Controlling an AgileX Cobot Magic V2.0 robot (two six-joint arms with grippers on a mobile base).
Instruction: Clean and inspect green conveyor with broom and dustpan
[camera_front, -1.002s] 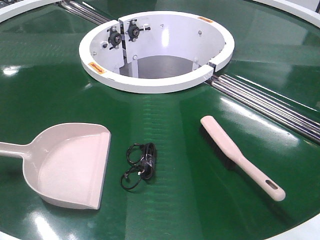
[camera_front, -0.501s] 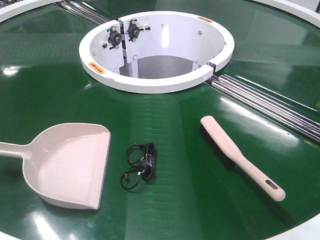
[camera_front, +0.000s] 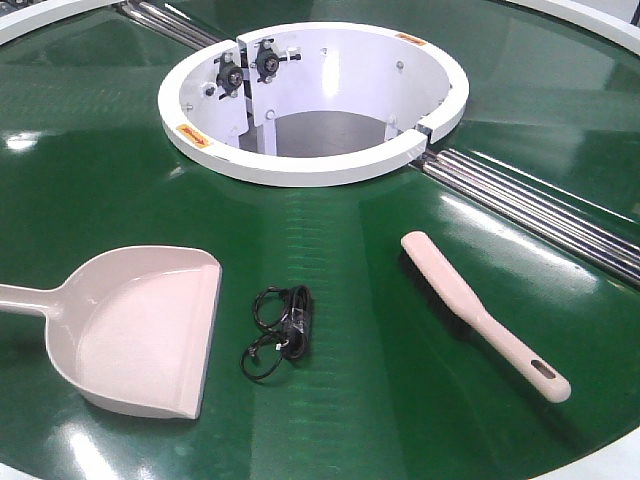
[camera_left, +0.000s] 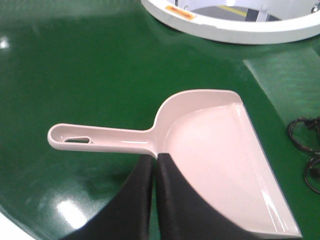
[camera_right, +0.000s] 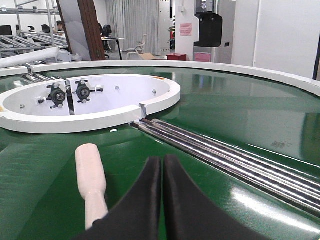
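On the green conveyor (camera_front: 380, 420) surface the dustpan (camera_front: 150, 330) lies left and the broom (camera_front: 470, 305) right, a tangled black cable (camera_front: 280, 330) between them, with the left gripper (camera_left: 155, 162) raised short of the dustpan and the right gripper (camera_right: 162, 162) beside the broom, both closed on nothing.

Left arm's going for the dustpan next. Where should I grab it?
Take the dustpan by its long straight handle, probably from above: it lies level along the belt with nothing around it and looks narrow enough, while the scoop is too wide.

Far end: grey curtains (camera_right: 132, 22). White wall (camera_right: 280, 30) at right, metal racks (camera_right: 20, 42) at left, chair (camera_right: 142, 44) before the curtains.
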